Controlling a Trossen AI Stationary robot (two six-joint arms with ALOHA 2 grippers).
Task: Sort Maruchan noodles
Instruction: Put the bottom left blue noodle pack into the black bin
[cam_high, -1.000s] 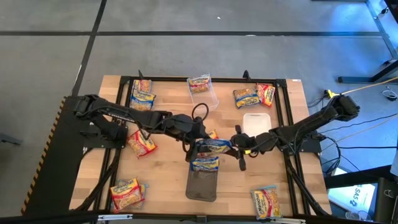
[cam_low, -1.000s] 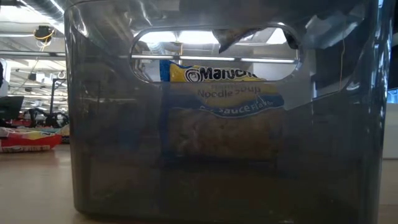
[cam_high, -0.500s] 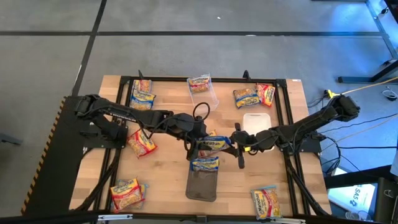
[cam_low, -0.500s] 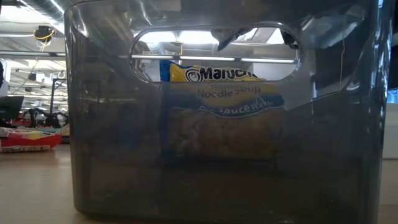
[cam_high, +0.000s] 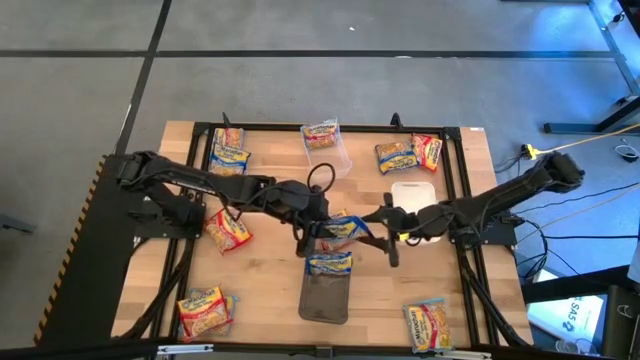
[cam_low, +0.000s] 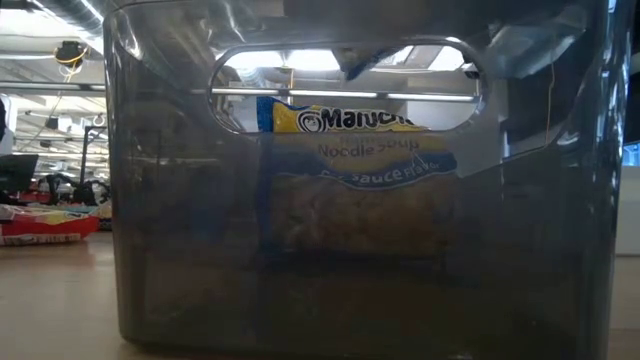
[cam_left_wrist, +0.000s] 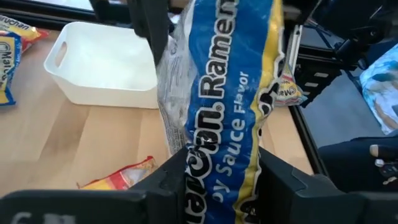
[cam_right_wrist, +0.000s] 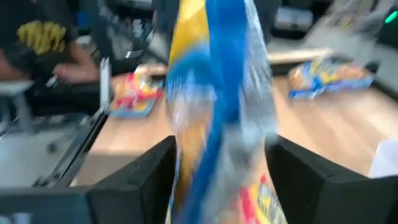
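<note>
High view: both arms meet over the table's middle with one blue-band packet between them, just beyond the far edge of the dark tray, which already holds another blue packet. The left gripper has the packet by one end; in its wrist view the two fingers press against the wrapper on both sides, so it is gripping the packet. The right gripper is at the other end; in its wrist view the packet hangs between its fingers with a gap on each side, so they look spread and not pinching. This reads as a handover from right to left, with the drop into the dark tray to follow. Next the right arm should back away clear of the wrapper, then the left should carry the packet over the tray and let go. The crinkly wrapper may slip or snag. Other packets lie around the table: by the clear tub, near the white tray and at the near corners. The low view shows mostly the tray wall with a packet behind it.
</note>
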